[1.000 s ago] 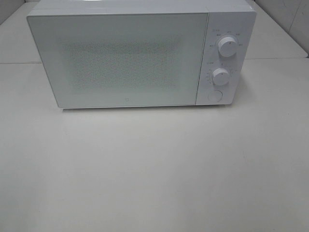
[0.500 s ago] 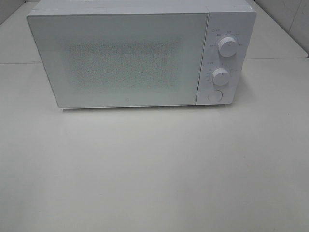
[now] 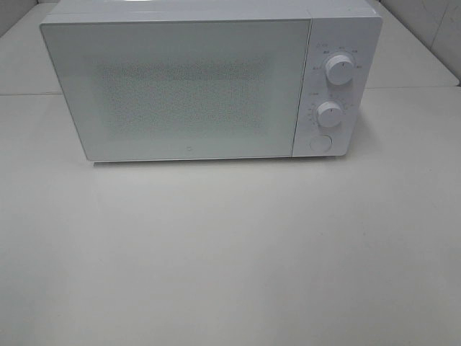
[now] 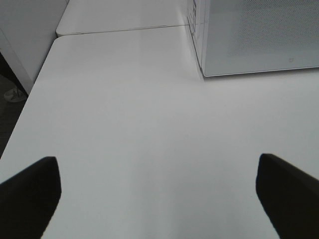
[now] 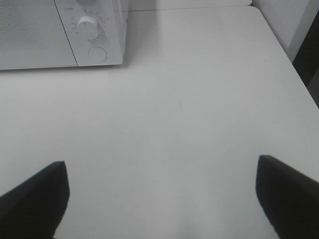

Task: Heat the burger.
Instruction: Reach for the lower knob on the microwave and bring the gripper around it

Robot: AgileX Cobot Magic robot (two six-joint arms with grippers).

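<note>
Left claw (image 4: 157, 167) and right claw (image 5: 160, 167) are spread wide and empty, held back toward the near edge of the surface (image 3: 230, 252). A white microwave (image 3: 180, 86) is set at the far edge, door shut and facing them. No burger is seen; it may be inside.

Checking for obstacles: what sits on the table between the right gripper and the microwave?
Nothing: the right wrist view shows bare table from the right gripper to the microwave.
</note>
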